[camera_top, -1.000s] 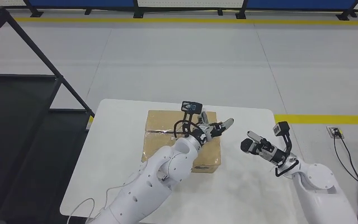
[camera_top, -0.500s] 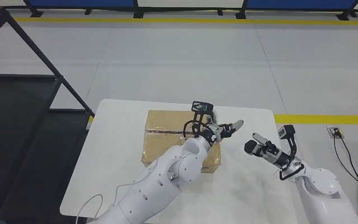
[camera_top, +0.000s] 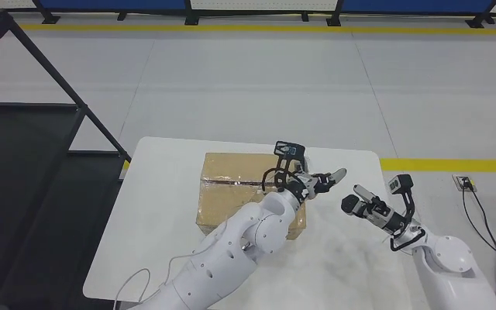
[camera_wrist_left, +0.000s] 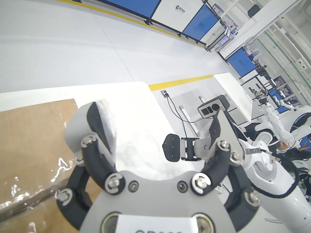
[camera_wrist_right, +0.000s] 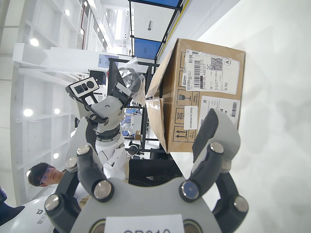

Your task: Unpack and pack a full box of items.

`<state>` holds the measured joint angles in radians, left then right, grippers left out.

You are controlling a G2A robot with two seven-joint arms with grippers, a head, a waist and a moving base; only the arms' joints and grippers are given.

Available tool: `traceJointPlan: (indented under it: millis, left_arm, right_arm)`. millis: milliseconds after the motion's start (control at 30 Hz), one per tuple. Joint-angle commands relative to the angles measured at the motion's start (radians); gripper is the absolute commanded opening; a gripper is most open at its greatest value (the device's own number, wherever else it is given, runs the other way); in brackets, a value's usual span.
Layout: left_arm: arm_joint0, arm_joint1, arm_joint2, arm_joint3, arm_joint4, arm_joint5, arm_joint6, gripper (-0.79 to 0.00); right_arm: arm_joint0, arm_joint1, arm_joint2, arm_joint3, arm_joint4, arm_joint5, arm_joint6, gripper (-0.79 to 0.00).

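One cardboard box (camera_top: 229, 174) sits on white table (camera_top: 155, 232), flaps shut, clear tape (camera_wrist_left: 36, 190) along top seam, its end at box edge loose and crumpled. Left gripper (camera_top: 325, 180) hangs just past that edge, fingers spread, holding nothing. Right gripper (camera_top: 350, 198) near, facing labelled side wall, fingers likewise apart, empty. Judgement: box full, likely heavy; walls stiff, flaps bendy; tape slick, clingy. Best hold: pinch loose tape end and peel; brace far wall against sliding.

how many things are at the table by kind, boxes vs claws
brown taped cardboard box: 1
open robot claws: 2 (left claw, right claw)
total: 3
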<state>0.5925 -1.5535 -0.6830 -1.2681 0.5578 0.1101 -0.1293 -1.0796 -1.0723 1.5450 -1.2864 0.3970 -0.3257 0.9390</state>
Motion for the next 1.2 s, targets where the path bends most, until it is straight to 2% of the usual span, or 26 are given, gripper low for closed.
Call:
traceJointPlan:
  millis: [0,367,467,533,700,900,1033,1167]
  left_arm:
    - [0.002,-0.005,-0.004,0.0,0.0,-0.004,0.003,0.0]
    - [0.007,-0.03,-0.026,-0.011,0.005,-0.025,0.014,0.0]
    - [0.018,-0.027,-0.067,-0.063,-0.007,-0.04,0.016,0.0]
    - [0.035,-0.017,-0.119,-0.128,-0.018,-0.05,0.007,0.0]
    - [0.131,0.03,-0.309,-0.355,0.039,-0.062,-0.068,0.0]
    - [0.306,0.089,-0.626,-0.627,0.063,-0.079,-0.22,0.0]
    - [0.424,0.117,-0.838,-0.71,0.091,-0.099,-0.266,0.0]
    - [0.53,0.138,-1.045,-0.725,0.053,-0.12,-0.317,0.0]
  right_arm:
    - [-0.004,0.001,0.001,-0.003,0.002,-0.002,-0.002,0.0]
    - [-0.052,0.006,0.046,-0.022,0.047,-0.062,-0.056,0.0]
    - [-0.082,0.009,0.075,-0.039,0.071,-0.098,-0.071,0.0]
    - [-0.098,0.01,0.09,-0.057,0.084,-0.125,-0.071,0.0]
    - [-0.088,0.013,0.092,-0.123,0.071,-0.15,-0.064,0.0]
    - [-0.01,0.012,0.032,-0.156,0.105,-0.13,0.045,0.0]
    - [-0.01,0.012,0.032,-0.156,0.105,-0.13,0.045,0.0]
    - [-0.01,0.012,0.032,-0.156,0.105,-0.13,0.045,0.0]
